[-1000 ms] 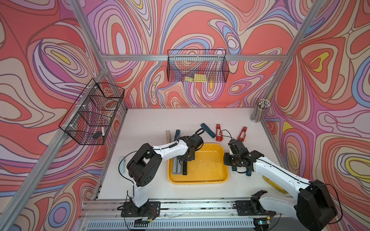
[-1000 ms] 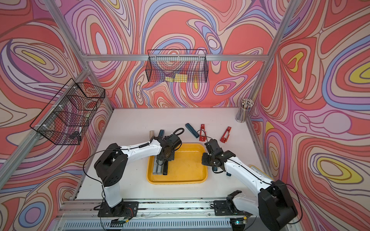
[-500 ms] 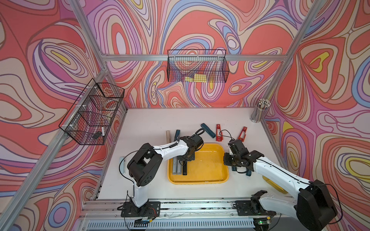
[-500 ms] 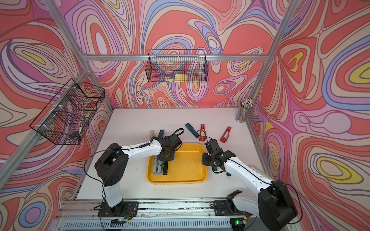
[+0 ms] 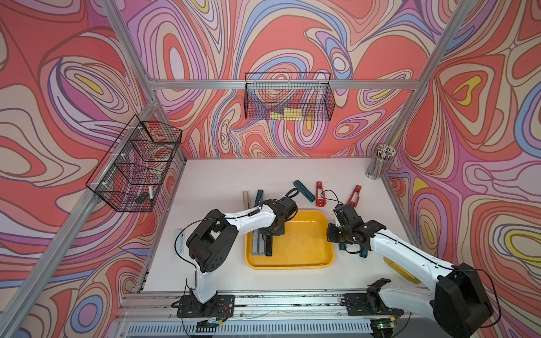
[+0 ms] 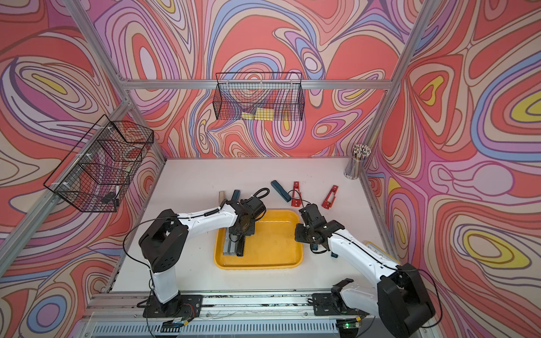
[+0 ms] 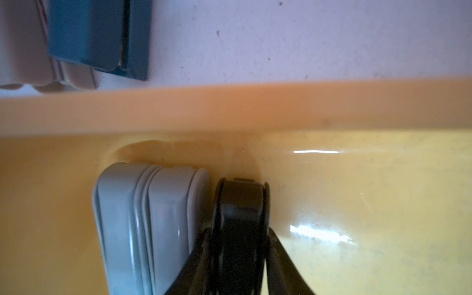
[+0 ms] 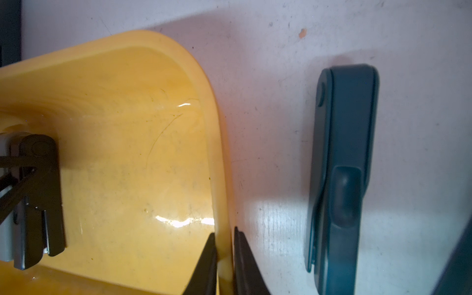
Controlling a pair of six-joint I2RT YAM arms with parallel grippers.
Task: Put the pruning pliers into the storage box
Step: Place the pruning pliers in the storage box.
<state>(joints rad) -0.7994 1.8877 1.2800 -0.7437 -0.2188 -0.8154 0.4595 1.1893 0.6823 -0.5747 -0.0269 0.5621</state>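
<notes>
A slim black oblong plastic pliers bar (image 7: 241,217) lies between the left jaws on the floor of the shallow yellow rectangular plastic tray (image 8: 217,153), tight against grey bars (image 7: 148,217) just outside one jaw. Whether those jaws pinch or merely straddle it I can't tell, so I'd spread them wide and lift straight up. The right jaws pinch the tray's rim, with a teal bar (image 8: 342,166) just outside them on the white tabletop (image 8: 268,102) and red cut-out bars (image 5: 319,194) well beyond.
</notes>
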